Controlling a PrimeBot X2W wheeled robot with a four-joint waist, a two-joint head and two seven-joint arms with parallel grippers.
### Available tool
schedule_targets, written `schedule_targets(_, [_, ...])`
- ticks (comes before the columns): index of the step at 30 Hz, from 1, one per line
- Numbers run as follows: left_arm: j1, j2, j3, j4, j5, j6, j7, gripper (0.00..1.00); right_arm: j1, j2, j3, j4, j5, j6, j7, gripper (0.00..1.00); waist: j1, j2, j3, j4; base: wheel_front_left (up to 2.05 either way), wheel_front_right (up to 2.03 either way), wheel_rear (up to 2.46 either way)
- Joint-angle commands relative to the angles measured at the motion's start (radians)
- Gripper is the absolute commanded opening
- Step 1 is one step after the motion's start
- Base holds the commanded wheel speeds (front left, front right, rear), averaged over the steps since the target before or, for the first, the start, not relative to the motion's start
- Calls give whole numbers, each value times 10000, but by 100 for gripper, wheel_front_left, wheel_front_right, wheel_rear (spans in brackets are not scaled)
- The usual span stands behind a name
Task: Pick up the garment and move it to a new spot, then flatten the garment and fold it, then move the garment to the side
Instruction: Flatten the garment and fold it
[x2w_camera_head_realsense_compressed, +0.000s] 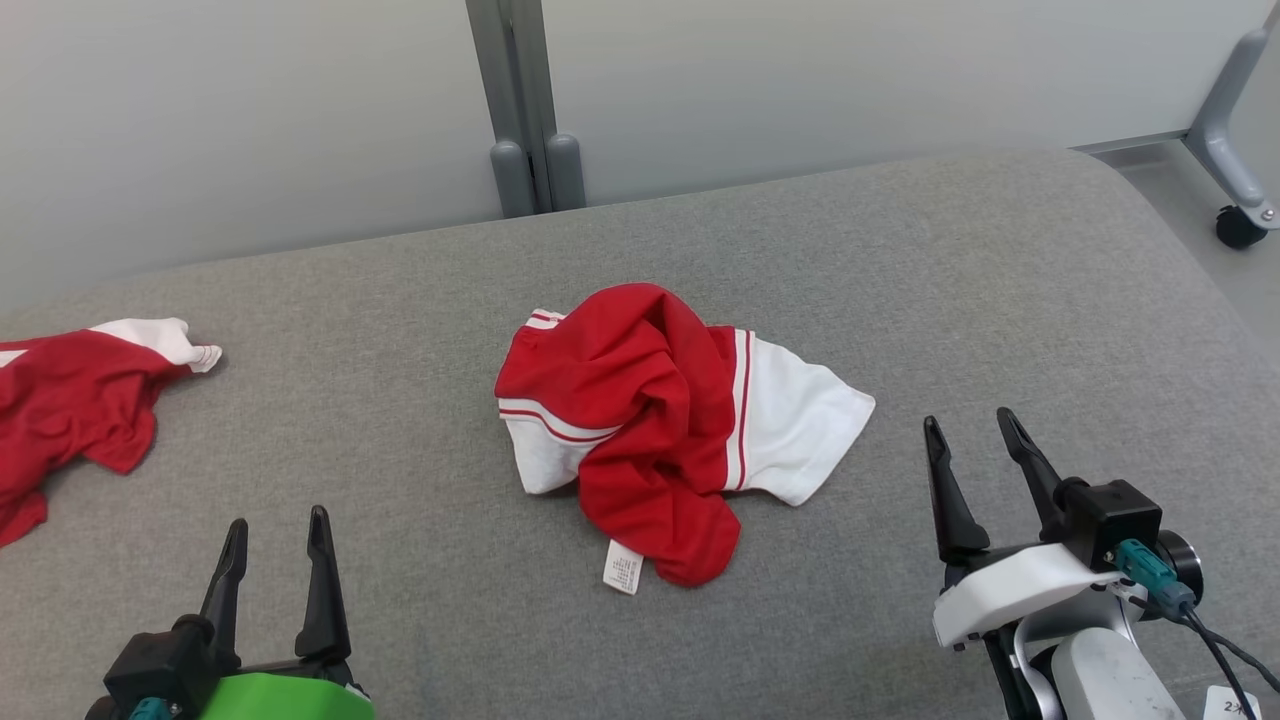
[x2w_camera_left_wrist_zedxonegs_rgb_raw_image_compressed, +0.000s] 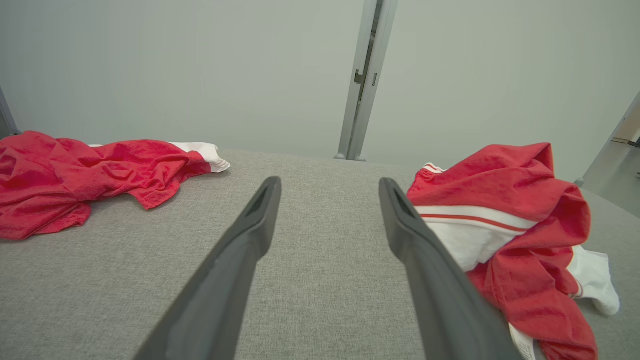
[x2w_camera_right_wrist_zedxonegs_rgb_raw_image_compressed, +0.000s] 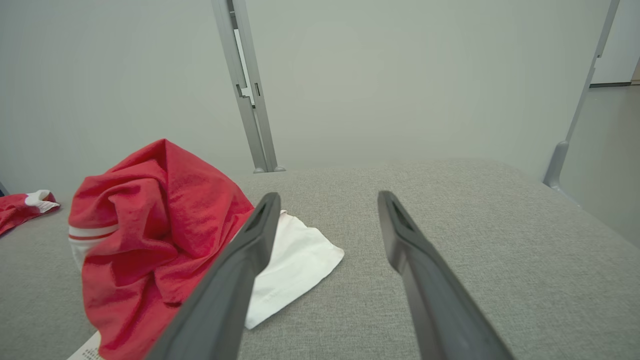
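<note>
We found the surface (x2w_camera_head_realsense_compressed: 900, 260) carrying the crumpled red-and-white garment (x2w_camera_head_realsense_compressed: 660, 420) at its middle and a second garment (x2w_camera_head_realsense_compressed: 70, 410) at the left edge. The left pincer (x2w_camera_head_realsense_compressed: 278, 520) and right pincer (x2w_camera_head_realsense_compressed: 968, 418) stood open and empty, clear of both.

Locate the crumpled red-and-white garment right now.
In the head view the crumpled garment lies centred on the grey surface, ahead of and between the left hand and right hand; a second red garment lies far left.

Grey cushion (x2w_camera_head_realsense_compressed: 900, 300): garment (x2w_camera_head_realsense_compressed: 660, 420), other garment (x2w_camera_head_realsense_compressed: 70, 410)
</note>
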Motion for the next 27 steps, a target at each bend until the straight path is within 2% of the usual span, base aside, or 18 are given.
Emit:
schedule_targets(1, [46, -29, 61, 19, 104, -58, -5, 100, 88, -25, 1, -15, -42, -14, 12, 100, 0, 0, 0, 19, 0, 0, 0])
schedule_targets(9, [139, -133, 153, 44, 155, -139, -5, 100, -73, -23, 130, 43, 151, -14, 77, 100, 0, 0, 12, 166, 0, 0, 0])
schedule_targets(13, [163, -166, 211, -23, 168, -161, -5, 100, -940, -26, 358, 297, -89, -14, 770, 100, 0, 0, 133, 184, 0, 0, 0])
schedule_targets(20, [-485, -211, 41, -199, 260, -184, -5, 100, -3608, -110, 325, 2141, -434, -14, 3275, 100, 0, 0, 1008, 625, 0, 0, 0])
schedule_targets(27, [-1232, -232, -363, -215, 217, -266, -5, 100, -5686, -579, 227, 4530, -475, -12, 4050, 100, 0, 0, 2056, 1463, 0, 0, 0])
